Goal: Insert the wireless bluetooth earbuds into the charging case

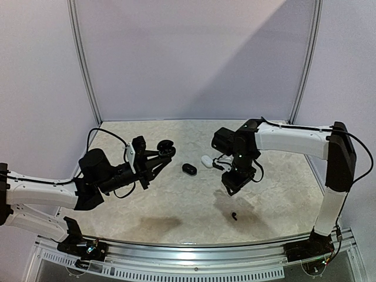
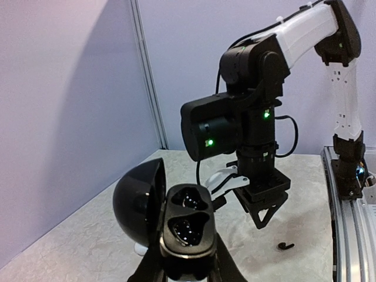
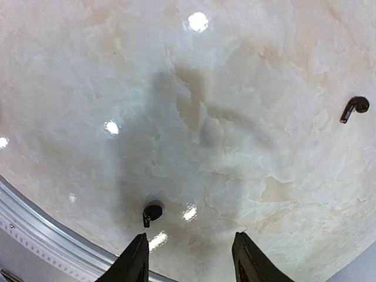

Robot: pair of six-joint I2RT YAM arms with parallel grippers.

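Plain lavender walls (image 1: pixel 194 53) rise behind the glossy cream marble-patterned table (image 1: pixel 194 200); a ribbed aluminium rail (image 1: pixel 194 249) edges its near side.

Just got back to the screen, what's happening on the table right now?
The left jaws are shut on an open black charging case, held above the table. The right jaws are open and empty, pointing down over a black earbud lying loose on it. A second black earbud lies farther off. Whether the case's wells are filled I cannot tell.
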